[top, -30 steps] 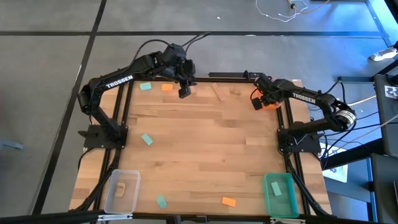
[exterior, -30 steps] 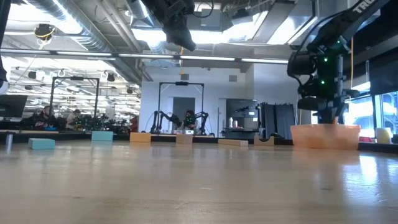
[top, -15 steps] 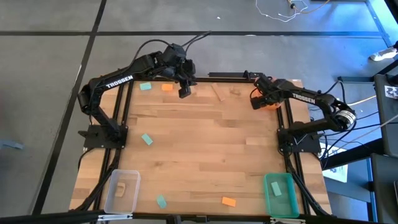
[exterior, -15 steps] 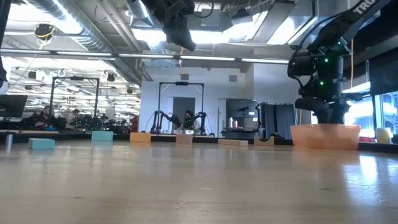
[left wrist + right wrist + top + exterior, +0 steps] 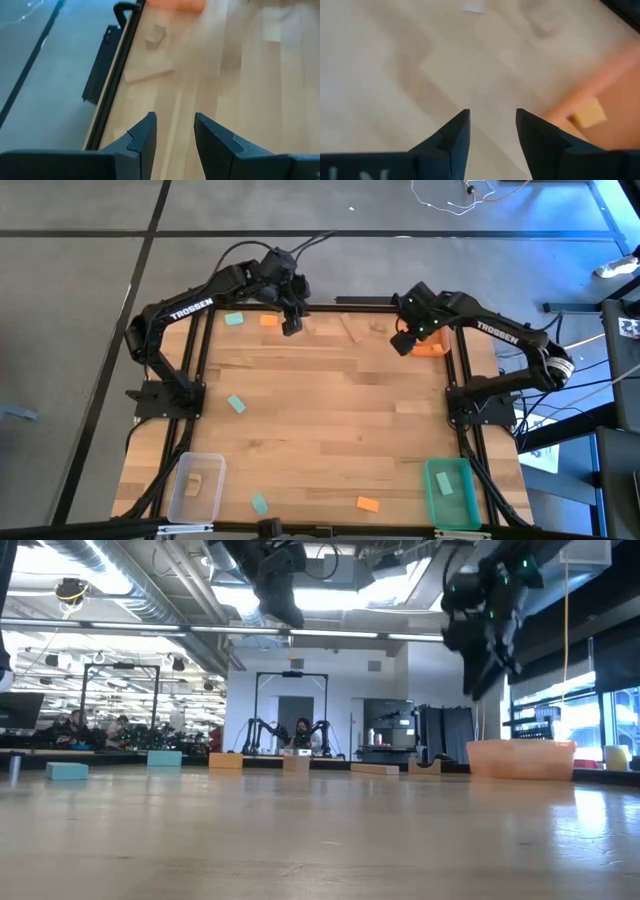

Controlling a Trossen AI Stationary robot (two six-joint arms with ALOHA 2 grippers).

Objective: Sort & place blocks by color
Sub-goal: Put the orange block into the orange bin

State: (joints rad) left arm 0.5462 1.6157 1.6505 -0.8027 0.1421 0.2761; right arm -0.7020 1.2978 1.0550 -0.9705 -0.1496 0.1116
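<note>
Left arm reaches from table's left side toward far edge, elbow bent, wrist angled down. Left gripper (image 5: 291, 326) hangs above tabletop near far edge, left of centre; fingers (image 5: 141, 141) parted by narrow gap, nothing between them.

Right arm reaches from table's right side toward far edge, forearm stretched inward, wrist raised. Right gripper (image 5: 400, 343) hovers clear of tabletop near far right corner; fingers (image 5: 451, 137) apart, gap empty.

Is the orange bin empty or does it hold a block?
It holds one: the right wrist view shows an orange block lying inside the orange bin, beside the open right hand.
</note>
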